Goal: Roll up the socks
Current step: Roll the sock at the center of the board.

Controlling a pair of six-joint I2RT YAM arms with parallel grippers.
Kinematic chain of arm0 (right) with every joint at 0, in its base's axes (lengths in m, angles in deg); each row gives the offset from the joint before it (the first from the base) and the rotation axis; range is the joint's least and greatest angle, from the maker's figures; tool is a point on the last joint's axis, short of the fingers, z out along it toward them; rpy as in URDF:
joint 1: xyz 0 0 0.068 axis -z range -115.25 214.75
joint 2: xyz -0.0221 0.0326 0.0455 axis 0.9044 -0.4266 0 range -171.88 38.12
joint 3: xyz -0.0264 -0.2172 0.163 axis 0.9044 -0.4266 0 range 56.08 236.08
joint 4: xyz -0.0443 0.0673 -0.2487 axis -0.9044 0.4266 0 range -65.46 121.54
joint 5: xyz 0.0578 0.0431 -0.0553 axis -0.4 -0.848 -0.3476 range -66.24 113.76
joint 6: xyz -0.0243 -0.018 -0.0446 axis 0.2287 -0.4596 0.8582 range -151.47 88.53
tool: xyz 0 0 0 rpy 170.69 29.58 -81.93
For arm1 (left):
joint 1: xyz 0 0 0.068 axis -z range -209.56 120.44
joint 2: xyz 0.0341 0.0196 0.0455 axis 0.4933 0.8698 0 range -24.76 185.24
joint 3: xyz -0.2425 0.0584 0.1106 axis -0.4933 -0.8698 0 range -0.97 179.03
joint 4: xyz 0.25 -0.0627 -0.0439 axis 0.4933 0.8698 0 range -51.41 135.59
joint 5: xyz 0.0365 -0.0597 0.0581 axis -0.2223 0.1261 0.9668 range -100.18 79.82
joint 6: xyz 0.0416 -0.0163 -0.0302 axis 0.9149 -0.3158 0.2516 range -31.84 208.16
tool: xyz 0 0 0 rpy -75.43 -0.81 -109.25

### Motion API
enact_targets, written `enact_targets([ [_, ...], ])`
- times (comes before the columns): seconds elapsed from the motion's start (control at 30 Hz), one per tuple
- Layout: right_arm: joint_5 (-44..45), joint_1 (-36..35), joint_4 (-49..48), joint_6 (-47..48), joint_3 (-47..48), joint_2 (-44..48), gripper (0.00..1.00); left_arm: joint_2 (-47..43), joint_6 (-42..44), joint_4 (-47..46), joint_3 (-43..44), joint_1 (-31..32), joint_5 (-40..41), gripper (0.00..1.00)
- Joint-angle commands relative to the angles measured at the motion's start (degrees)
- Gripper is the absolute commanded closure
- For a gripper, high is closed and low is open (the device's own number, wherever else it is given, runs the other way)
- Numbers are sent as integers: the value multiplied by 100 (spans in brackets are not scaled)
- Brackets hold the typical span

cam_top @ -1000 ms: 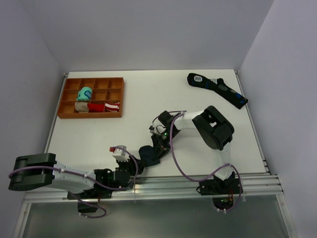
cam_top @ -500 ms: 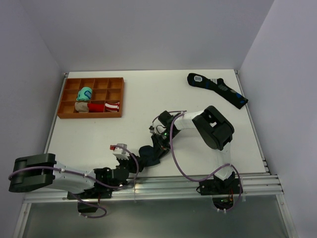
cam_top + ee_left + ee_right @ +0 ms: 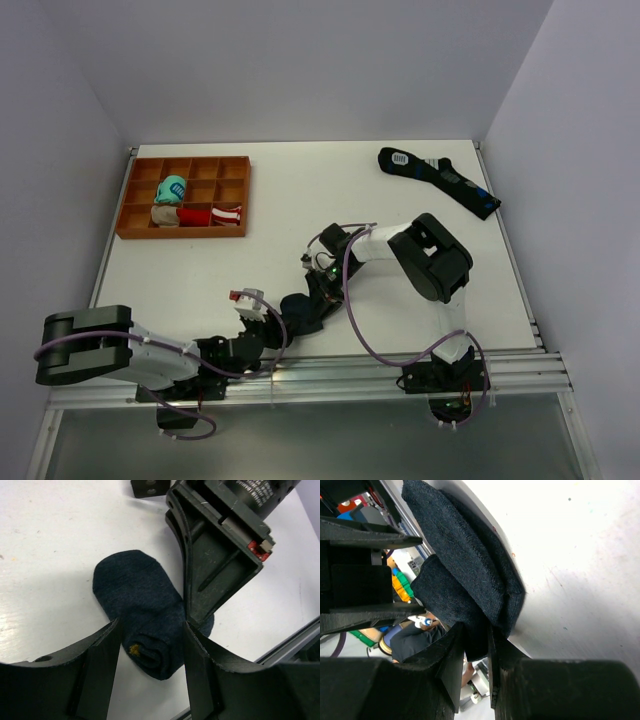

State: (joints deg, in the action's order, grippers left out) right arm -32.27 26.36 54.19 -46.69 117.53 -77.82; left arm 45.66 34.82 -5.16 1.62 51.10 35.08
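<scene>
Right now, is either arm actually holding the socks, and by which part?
The right gripper has its jaws shut on the socks at a side edge; the left gripper stands open around the rolled end, not visibly pinching it.

Socks at the near edge, the rest in the far corners.
I see the socks [image 3: 300, 312] by the middle of the worktop's [image 3: 200, 270] near edge, my left gripper [image 3: 278, 325] at their left end and my right gripper [image 3: 318, 292] touching their far right end. The tray [image 3: 247, 195] sits in the far left corner, rolled bundles [image 3: 170, 188] in it; the longer sock [image 3: 440, 180] lies in the far right corner.
</scene>
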Motion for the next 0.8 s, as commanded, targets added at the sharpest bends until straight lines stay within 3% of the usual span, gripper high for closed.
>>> enact_targets([
  [0.0, 1129, -19, 102, 283, -204, -385, 89, -80, 219, -485, -760, -59, -174, 43],
  [0.33, 1121, -19, 85, 283, -230, -359, 89, 516, 360, -1048, -725, -95, -509, 45],
  [0.57, 1112, -28, 85, 283, -230, -377, 90, 395, 201, -794, -742, -138, -386, 45],
  [0.77, 1112, -28, 111, 292, -204, -359, 89, 403, 131, -705, -742, -147, -473, 55],
])
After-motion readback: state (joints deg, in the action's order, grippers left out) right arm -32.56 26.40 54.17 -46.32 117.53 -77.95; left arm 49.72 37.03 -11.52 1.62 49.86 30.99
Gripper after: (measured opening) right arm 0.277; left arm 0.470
